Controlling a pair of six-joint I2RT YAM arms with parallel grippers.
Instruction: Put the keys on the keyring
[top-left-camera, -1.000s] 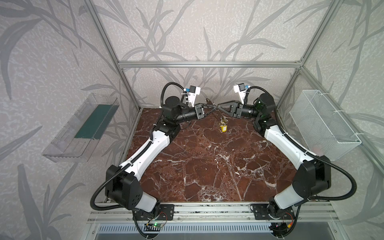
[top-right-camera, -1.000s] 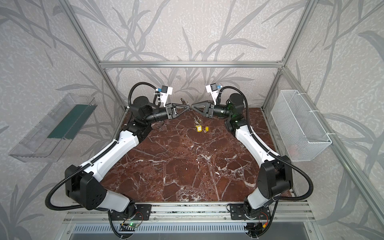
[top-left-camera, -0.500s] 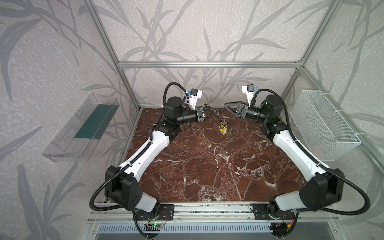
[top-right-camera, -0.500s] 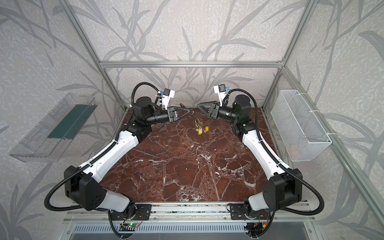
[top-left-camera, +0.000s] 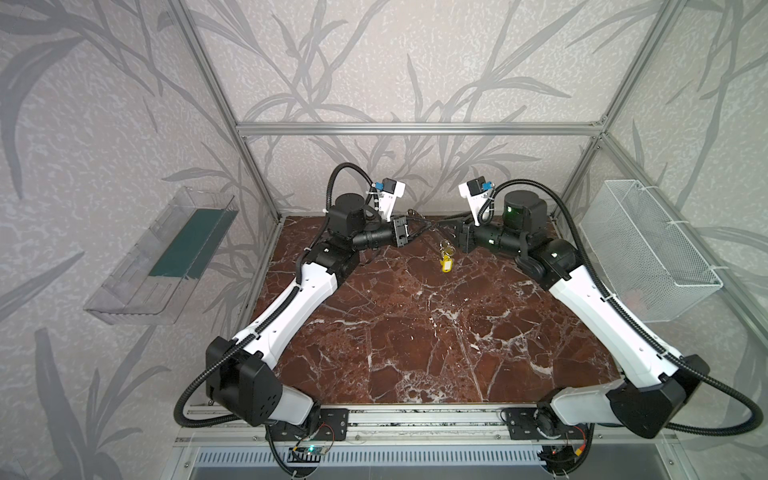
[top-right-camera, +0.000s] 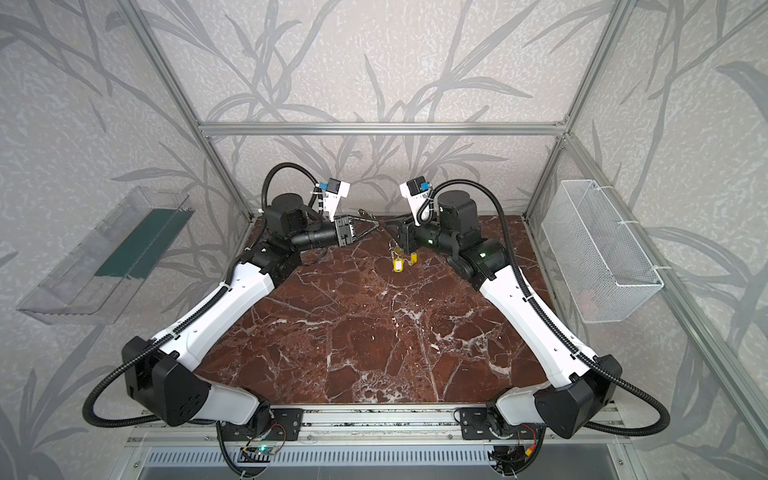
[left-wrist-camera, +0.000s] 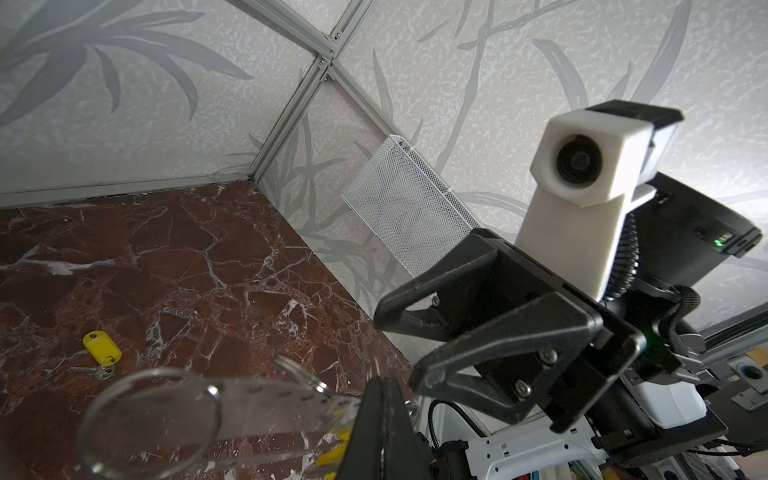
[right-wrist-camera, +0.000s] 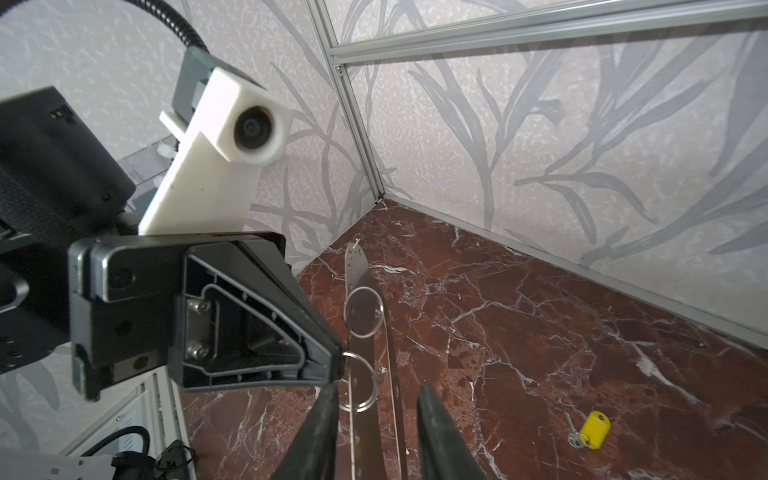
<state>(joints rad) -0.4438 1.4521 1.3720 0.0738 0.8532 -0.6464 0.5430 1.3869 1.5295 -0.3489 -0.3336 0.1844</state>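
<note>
While left fingers (left-wrist-camera: 376, 432) clamp keyring (right-wrist-camera: 360, 274) aloft over surface (right-wrist-camera: 540, 332), right fingers (right-wrist-camera: 316, 436) straddle it, narrowly parted — plate stiff, thin, slick; grip flat faces. Loose key (right-wrist-camera: 595, 424) light, lying on surface — pinch yellow tag.

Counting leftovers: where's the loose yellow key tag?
Right wrist view: the yellow plastic key tag lies on the red marble tabletop, low in view, right of centre.
</note>
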